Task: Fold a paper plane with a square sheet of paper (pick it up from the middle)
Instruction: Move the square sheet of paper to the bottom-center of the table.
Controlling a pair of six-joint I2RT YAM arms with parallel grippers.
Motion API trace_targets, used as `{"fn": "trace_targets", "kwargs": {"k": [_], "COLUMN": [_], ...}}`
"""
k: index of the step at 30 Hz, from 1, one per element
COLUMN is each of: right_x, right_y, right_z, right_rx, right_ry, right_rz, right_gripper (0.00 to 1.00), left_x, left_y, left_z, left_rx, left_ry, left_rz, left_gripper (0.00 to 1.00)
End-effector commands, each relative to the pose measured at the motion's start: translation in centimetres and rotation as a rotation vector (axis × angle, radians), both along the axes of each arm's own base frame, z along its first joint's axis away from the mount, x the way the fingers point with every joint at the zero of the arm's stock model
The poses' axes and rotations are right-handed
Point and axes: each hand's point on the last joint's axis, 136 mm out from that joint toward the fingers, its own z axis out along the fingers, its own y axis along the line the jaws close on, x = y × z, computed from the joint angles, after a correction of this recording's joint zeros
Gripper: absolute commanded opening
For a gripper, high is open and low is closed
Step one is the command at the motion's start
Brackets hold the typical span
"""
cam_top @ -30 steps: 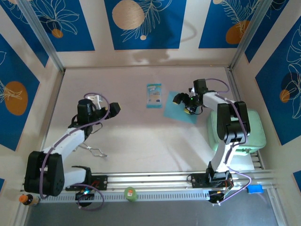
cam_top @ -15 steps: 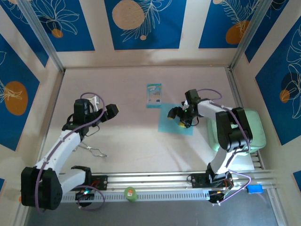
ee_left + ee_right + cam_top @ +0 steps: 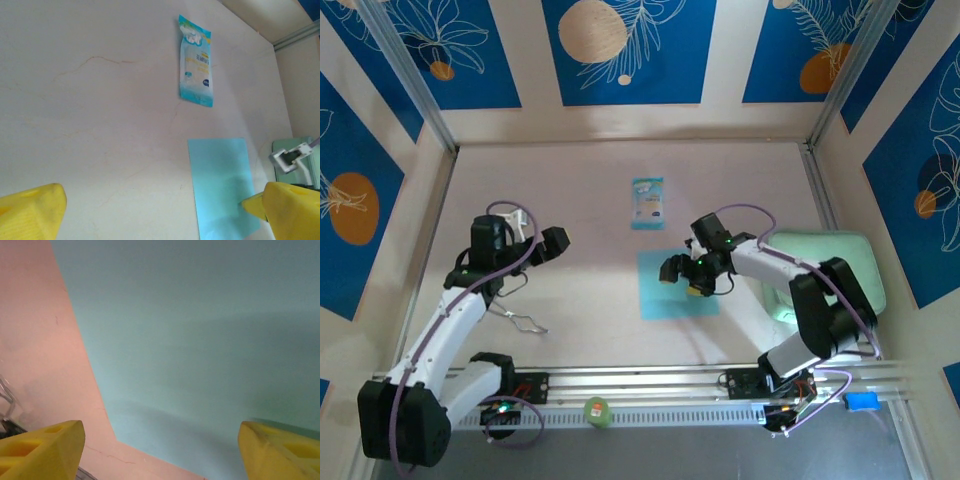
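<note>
square sheet of paper (image 3: pixel 660 290): light blue, flat on the table (image 3: pixel 580 300), nearer the arms than the teal-and-white printed packet (image 3: pixel 647 202) and apart from it, with the pale green pad (image 3: pixel 850 255) off to the right. no crease visible in the left wrist view (image 3: pixel 222 185) or the right wrist view (image 3: pixel 200 340), so probably no fold made yet.

right gripper (image 3: pixel 685 278): low over the sheet's middle, jaws wide apart (image 3: pixel 160 450), yellow fingertips (image 3: pixel 42 445) astride plain paper, nothing held. cannot tell whether the tips touch the sheet.

left gripper (image 3: pixel 542 232): well apart from the sheet, over bare table, fully spread (image 3: pixel 162 210) and empty.

looks thin, very light and limp. likely slides on the smooth tabletop under any sideways push, and buckles or takes a stray crease if pinched hard. no raised edge to get a finger under, so hard to lift straight off the surface. best taken from the middle, as the task asks: press both tips down lightly, draw them together to raise a small ridge, then close on that ridge. gentle closing only, since a crushed centre spoils the later folds. worth watching for the sheet skating away instead of bunching up.
</note>
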Motion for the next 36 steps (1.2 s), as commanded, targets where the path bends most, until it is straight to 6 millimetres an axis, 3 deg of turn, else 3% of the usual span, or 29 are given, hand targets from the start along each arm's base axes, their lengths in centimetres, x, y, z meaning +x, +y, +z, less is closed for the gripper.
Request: {"fn": "trace_targets", "kwargs": {"k": [1,9,18,25,31,36], "right_x": [0.8,0.4,-2.1,-3.5,-2.9,-1.4], "right_y": [-1.4,-1.9,0.1,3.0,5.5,6.3], "right_z": [1.0,-0.8,-3.1,-4.1,-2.9,0.4], "right_rx": [-0.048,-0.05,-0.041,-0.034,-0.011,0.069], "right_ry": [-0.035,-0.008,0.087,0.158,0.171,0.078], "right_rz": [-0.086,-0.076,0.071,0.043,0.007,-0.01], "right_gripper": [0.81,0.8,0.78,0.78,0.78,0.79], "left_x": [-1.1,-1.2,-1.7,-2.9,-3.1,-3.3], "left_y": [-0.8,-0.3,-1.0,-1.4,-2.3,-3.0], "left_z": [-1.6,-1.3,-1.7,-2.1,-2.4,-2.6], "left_rx": [-0.001,0.026,-0.074,-0.076,-0.116,-0.119], "left_ry": [0.05,0.002,0.013,0.047,0.055,0.073], "left_rz": [-0.057,-0.049,-0.028,-0.032,-0.042,-0.065], "left_gripper": [1.0,1.0,0.97,0.93,0.86,0.81]}}
